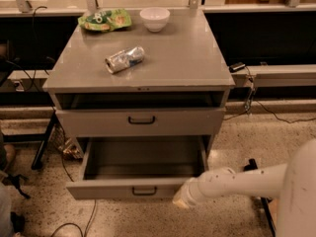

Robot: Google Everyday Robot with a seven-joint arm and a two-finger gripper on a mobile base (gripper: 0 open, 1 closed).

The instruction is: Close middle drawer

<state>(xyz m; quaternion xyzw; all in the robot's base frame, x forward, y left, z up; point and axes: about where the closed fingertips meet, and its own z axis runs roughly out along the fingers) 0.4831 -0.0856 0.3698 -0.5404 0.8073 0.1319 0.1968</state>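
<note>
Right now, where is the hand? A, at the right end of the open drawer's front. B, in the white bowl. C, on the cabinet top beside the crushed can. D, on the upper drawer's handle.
A: the hand is low down at the right end of the front panel of the pulled-out middle drawer.

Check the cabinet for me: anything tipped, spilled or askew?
One thing: the silver can lies on its side on the cabinet top, looking crumpled; no spill shows. The middle drawer stands pulled out, looking square. The gripper is at the right end of its front, as seen.
</note>
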